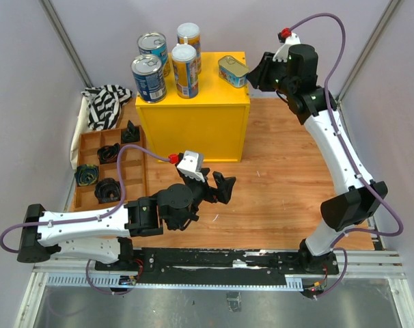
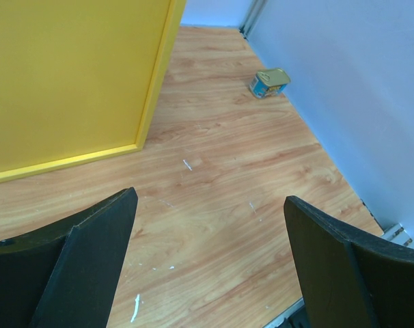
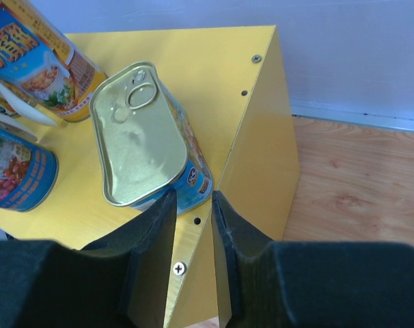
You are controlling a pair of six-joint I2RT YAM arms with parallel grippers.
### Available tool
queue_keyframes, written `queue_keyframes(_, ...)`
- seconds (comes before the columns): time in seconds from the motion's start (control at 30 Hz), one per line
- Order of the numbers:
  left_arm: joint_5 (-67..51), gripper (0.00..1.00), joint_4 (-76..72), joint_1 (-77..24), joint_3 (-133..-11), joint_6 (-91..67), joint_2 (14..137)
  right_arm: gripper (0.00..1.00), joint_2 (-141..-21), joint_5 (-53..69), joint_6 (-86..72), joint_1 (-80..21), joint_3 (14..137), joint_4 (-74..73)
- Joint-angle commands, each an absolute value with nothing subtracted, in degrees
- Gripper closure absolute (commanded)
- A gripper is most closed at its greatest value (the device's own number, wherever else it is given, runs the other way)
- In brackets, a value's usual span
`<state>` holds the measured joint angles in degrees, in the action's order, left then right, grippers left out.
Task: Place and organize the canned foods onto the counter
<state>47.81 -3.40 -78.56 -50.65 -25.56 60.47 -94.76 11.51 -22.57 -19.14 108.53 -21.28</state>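
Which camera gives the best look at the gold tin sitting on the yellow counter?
The right wrist view: the gold tin shows up close, pull tab up, at the yellow counter edge. The top external view shows it small beside the right gripper. The left wrist view misses it, showing another tin on the floor.

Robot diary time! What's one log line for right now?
counter: four cans, one tin | second tin: floor | left end effector: open, empty | right end effector: shut, empty, beside tin
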Motion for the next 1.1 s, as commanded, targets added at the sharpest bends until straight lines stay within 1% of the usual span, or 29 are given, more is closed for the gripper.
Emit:
queue_keyframes(0.0,49.4,0.07,-5.71,-78.42,-49.85,-26.03,59.63,0.72,-96.29,11.62,-23.43,-18.06,112.12,-20.24)
queue_keyframes(0.5,50.44,0.07,-5.54,-78.4,-48.87,-26.13,58.97,0.73,-102.75,12.59,-24.69,-16.94,118.99,-20.37)
queue_keyframes(0.83,51.15,0.07,-5.54,-78.4,-48.34,-25.77,58.71,0.73,-108.0,12.4,-24.82,-15.32,126.37,-21.79)
queue_keyframes(0.97,50.99,0.06,-4.95,-78.42,-48.34,-26.03,58.42,0.72,-107.77,10.84,-23.11,-15.0,127.9,-23.67)
queue_keyframes(1.07,51.06,0.07,-5.24,-78.4,-48.18,-26.03,58.11,0.72,-104.56,10.87,-22.36,-15.11,125.78,-24.0)
